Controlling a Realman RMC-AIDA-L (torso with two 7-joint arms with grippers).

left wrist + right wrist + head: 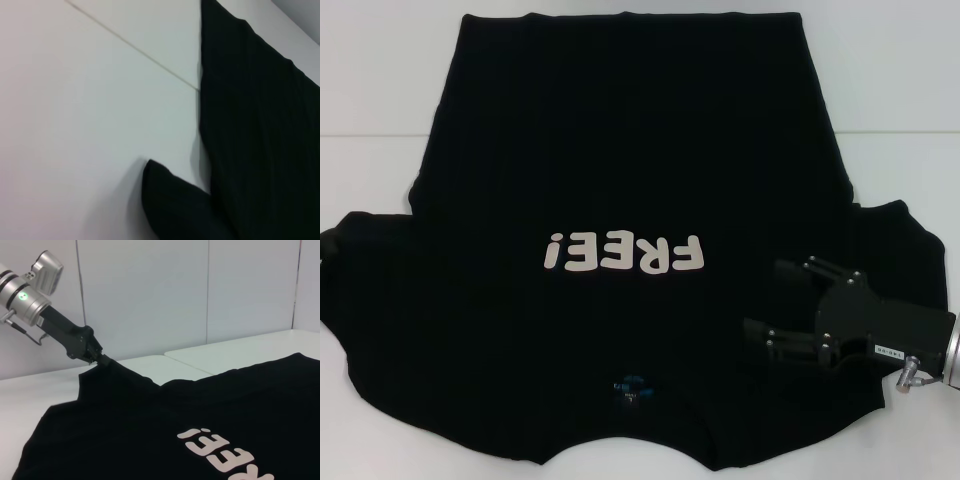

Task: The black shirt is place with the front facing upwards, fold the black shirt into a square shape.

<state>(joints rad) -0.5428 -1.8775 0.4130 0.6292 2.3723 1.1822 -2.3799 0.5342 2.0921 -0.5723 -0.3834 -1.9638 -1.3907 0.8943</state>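
- Head view: black shirt (620,180) lies spread flat on the white table (380,70), front side up, covering most of the surface.
- Cream letters "FREE!" (623,253) run across the chest and read upside down from here; the collar with its small blue neck label (630,390) is at the near edge, the hem at the far edge.
- Both short sleeves fan outward at the near left and near right sides of the cloth.
- Right gripper (772,305) reaches in from the right edge over the shirt's right sleeve area, near the chest lettering, its black fingers (815,268) spread apart with nothing between them.
- A thin seam in the table runs from the left edge to the shirt's side.
- Left wrist view: one side edge of the black shirt (260,125) fills one part of the picture, a rounded sleeve end (175,205) juts out beside it, and bare white table (75,125) with its seam line takes the other part.
- The left arm's own fingers are not visible in that picture.
- Right wrist view: the black shirt (150,430) stretches across the foreground, the letters (225,450) showing partly.
- At the far sleeve the left gripper (101,360) has its tip pinched onto the sleeve edge, which rises in a small peak off the table (225,350).
- Pale wall panels (150,290) stand behind the table.
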